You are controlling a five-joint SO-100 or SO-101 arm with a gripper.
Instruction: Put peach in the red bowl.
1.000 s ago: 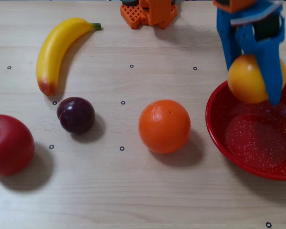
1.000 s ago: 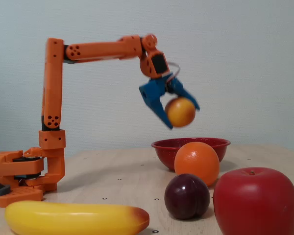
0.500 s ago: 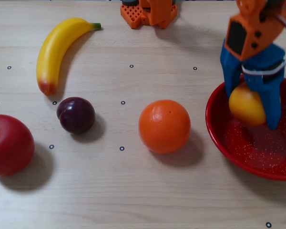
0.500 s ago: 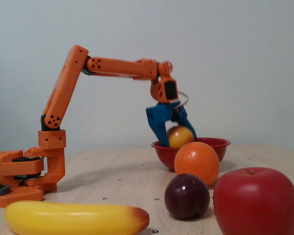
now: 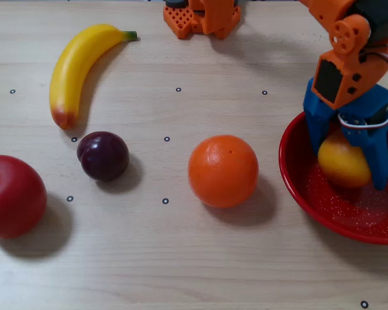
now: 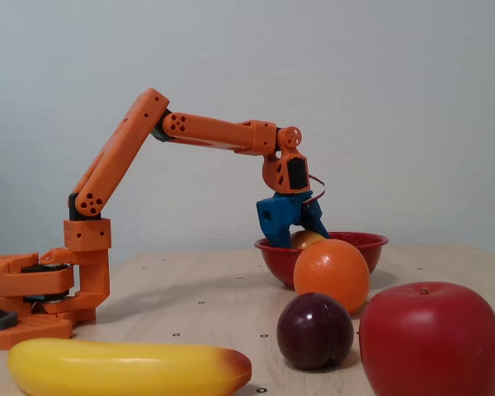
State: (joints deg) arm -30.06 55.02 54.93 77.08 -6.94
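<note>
The peach (image 5: 344, 164), yellow-orange with a reddish blush, sits between the blue fingers of my gripper (image 5: 348, 166), which is shut on it. The gripper holds it inside the rim of the red bowl (image 5: 310, 197), over the bowl's left part at the right edge of a fixed view. In the side-on fixed view, the gripper (image 6: 294, 233) reaches down into the bowl (image 6: 365, 247), and only the top of the peach (image 6: 306, 239) shows above the rim. Whether the peach touches the bowl's floor is hidden.
An orange (image 5: 222, 170) lies just left of the bowl. A dark plum (image 5: 103, 155), a red apple (image 5: 13, 196) and a banana (image 5: 81, 64) lie further left. The arm's base (image 5: 200, 16) stands at the table's far edge.
</note>
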